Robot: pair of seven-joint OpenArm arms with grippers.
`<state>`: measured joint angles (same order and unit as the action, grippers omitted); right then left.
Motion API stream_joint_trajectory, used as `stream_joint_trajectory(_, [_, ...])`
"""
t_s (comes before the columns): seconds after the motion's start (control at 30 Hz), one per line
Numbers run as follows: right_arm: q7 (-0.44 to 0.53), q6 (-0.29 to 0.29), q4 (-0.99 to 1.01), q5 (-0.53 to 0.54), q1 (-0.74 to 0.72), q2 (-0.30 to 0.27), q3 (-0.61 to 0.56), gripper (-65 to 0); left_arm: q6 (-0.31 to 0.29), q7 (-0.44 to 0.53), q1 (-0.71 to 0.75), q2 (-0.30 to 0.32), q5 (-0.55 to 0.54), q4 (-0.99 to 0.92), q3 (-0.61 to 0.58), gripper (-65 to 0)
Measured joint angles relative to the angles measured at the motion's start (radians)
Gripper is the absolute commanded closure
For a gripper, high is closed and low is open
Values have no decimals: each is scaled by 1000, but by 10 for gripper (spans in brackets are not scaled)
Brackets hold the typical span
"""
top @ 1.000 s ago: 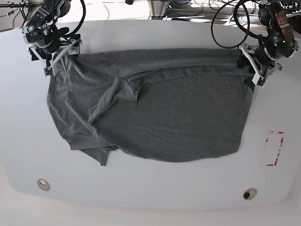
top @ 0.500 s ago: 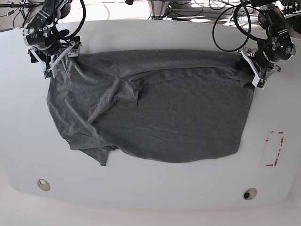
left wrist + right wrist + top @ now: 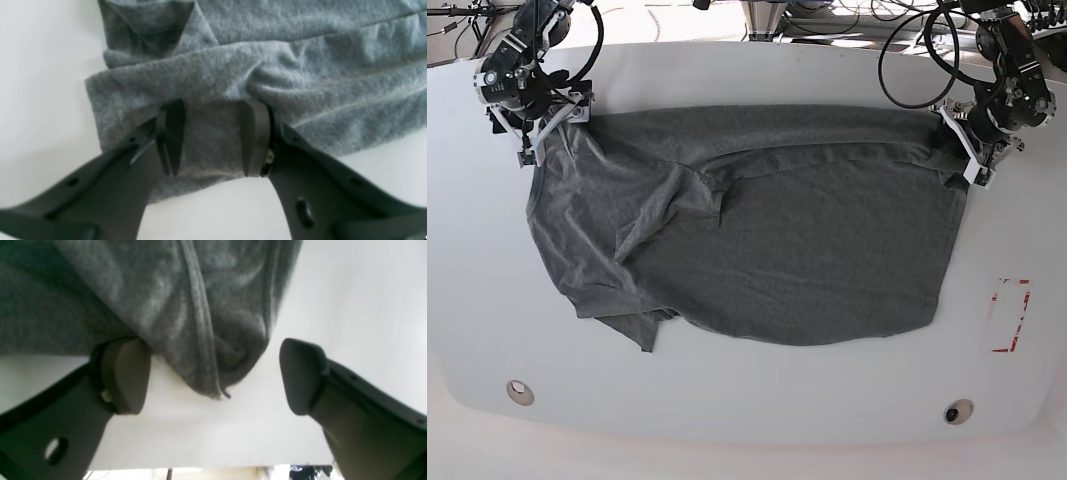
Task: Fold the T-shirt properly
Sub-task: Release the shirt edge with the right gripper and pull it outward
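My left pincer (image 3: 213,136) has its 2 pads part open over the edge of the T-shirt (image 3: 757,230), not gripping it; my right pincer (image 3: 213,376) stands wide apart, holding nothing, a hemmed corner of cloth hanging between its pads without touching them; the shirt lies spread and rumpled across the white table (image 3: 727,400), both pincers at its far corners.
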<state>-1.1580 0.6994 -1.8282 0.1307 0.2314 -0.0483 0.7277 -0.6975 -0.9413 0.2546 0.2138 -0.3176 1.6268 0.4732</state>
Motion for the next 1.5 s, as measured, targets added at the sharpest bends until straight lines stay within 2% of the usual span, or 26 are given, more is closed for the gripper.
stream_joint_trajectory(0.07, [32, 0, 23, 1, 0, -5, 0, -495, 0, 0, 0, 0, 0, 0, 0, -246])
stream_joint_trajectory(0.23, [40, -1, 57, 4, 0, -42, -3, -453, 0, 0, 0, 0, -2, 0, 1, -246])
stream_joint_trajectory(0.67, [50, 0, 72, 5, -2, -161, -8, -445, -3, -3, 3, 25, -7, -7, 0, -246])
stream_joint_trajectory(1.13, [92, 1, 240, 24, -58, -296, -11, -452, -4, -4, 3, 25, -6, -7, 0, -246])
stream_joint_trajectory(1.37, [93, 1, 240, 31, -61, -379, -117, -452, -4, -5, 3, 25, -8, -7, 0, -246])
stream_joint_trajectory(1.5, [78, 2, 220, 35, -63, -406, -124, -452, -4, -4, 3, 25, -8, -7, 0, -246])
